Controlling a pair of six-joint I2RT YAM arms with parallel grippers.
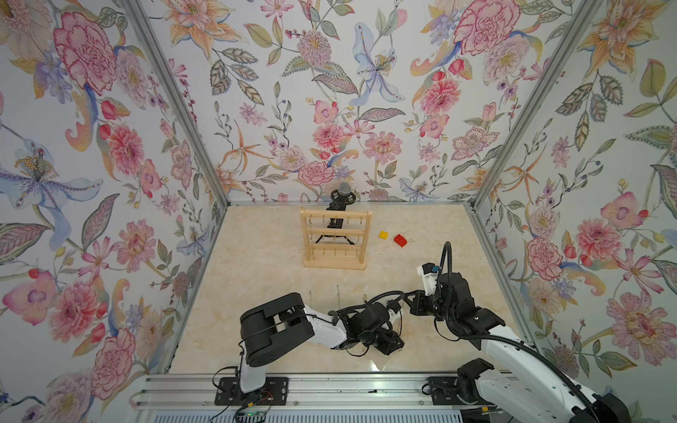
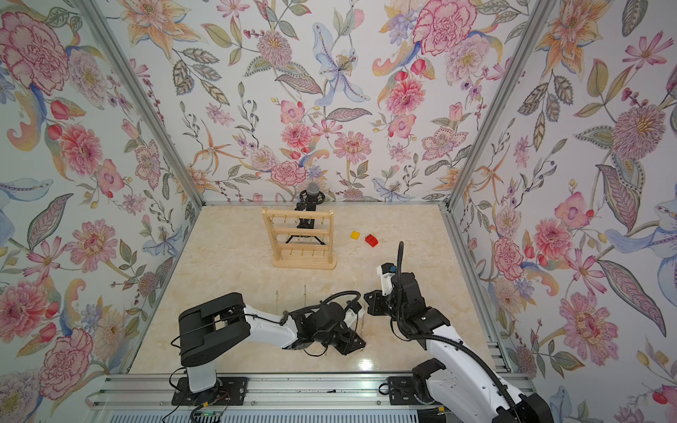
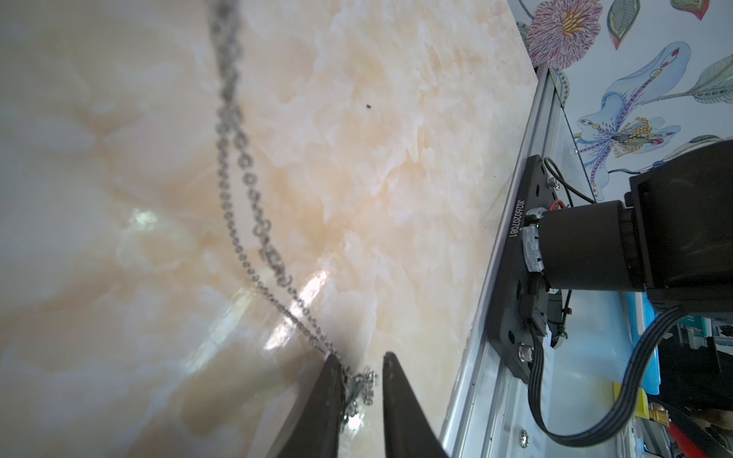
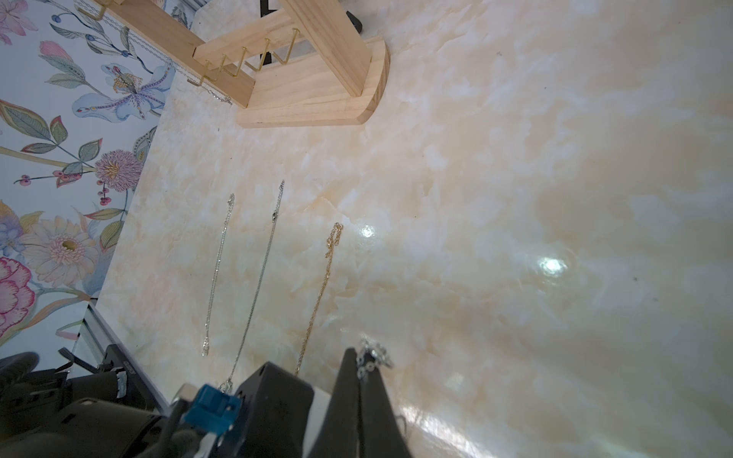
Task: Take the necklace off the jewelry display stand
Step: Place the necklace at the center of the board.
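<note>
A silver necklace (image 3: 248,160) lies stretched over the marble table. One bunched end (image 3: 361,384) sits between the parted jaws of my left gripper (image 3: 363,365), touching one finger only. My right gripper (image 4: 363,357) is shut on its other end (image 4: 373,353), raised well over the table. The jewelry display stand (image 1: 335,238) of pale wood stands upright at the back in both top views (image 2: 300,238). In the right wrist view a thin chain (image 4: 210,93) still hangs from the hooks at one end of the stand (image 4: 317,91).
Two silver chains (image 4: 216,273) (image 4: 260,277) and a gold one (image 4: 319,293) lie side by side between stand and arms. A black microphone (image 1: 343,194) on its tripod stands behind the stand. Right of it lie a yellow brick (image 1: 383,234) and a red brick (image 1: 400,240).
</note>
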